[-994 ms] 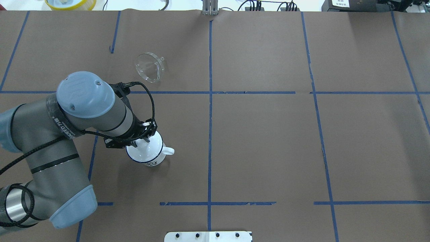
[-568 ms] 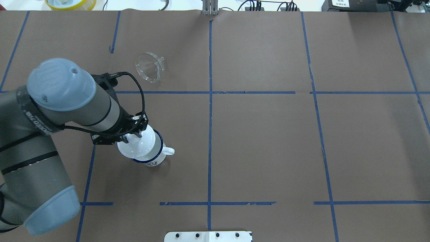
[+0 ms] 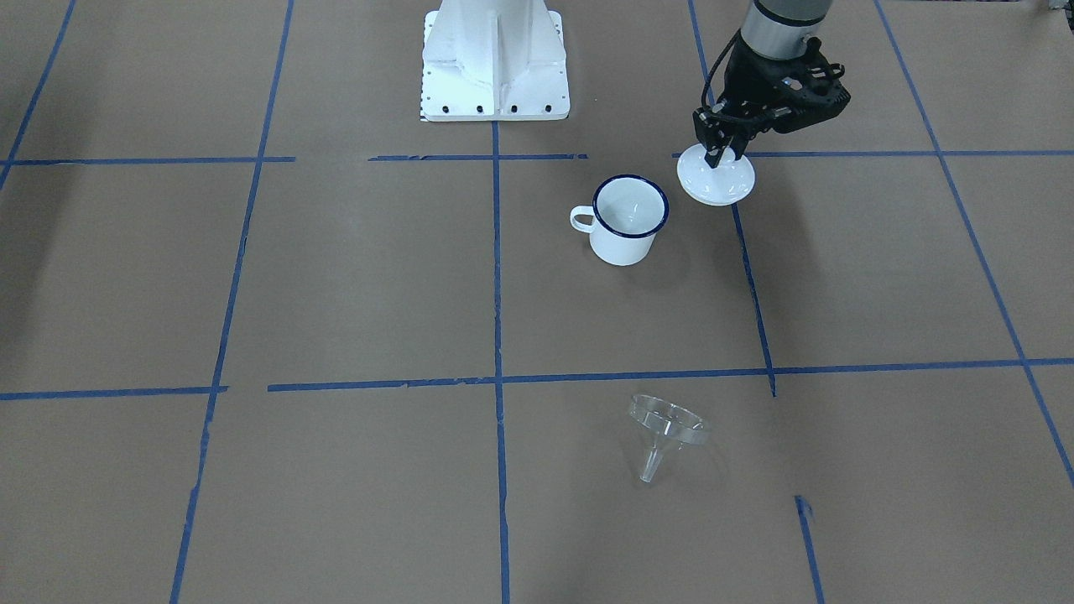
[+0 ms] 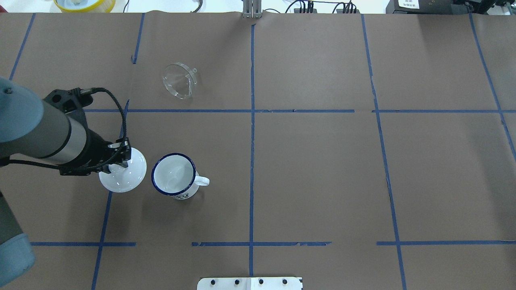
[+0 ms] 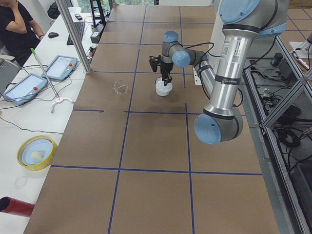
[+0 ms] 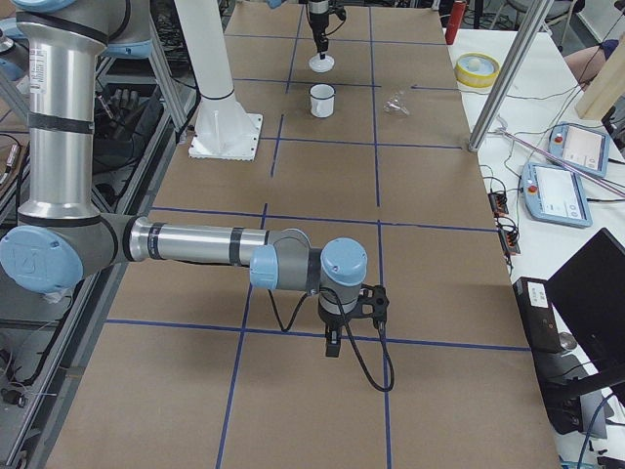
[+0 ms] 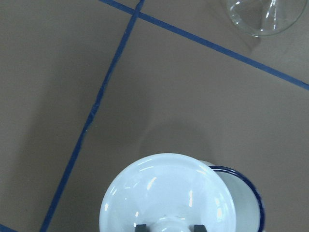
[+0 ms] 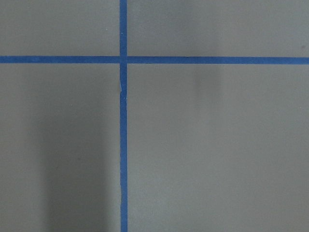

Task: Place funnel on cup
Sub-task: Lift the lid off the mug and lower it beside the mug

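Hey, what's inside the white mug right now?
Nothing visible: the mug shows a bare white interior. The left gripper holds the lid beside it, so nothing covers the opening; the funnel lies apart.

Brown paper-covered table (image 4: pixel 322 181) with blue tape lines (image 4: pixel 252 161)

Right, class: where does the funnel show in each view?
Front-facing: funnel lower centre.
Overhead: funnel upper left.
Exterior left: funnel upper left.
Exterior right: funnel top, right of centre.
Left wrist: funnel top right, cropped.
Right wrist: not in it.
Shared landmark: the cup.
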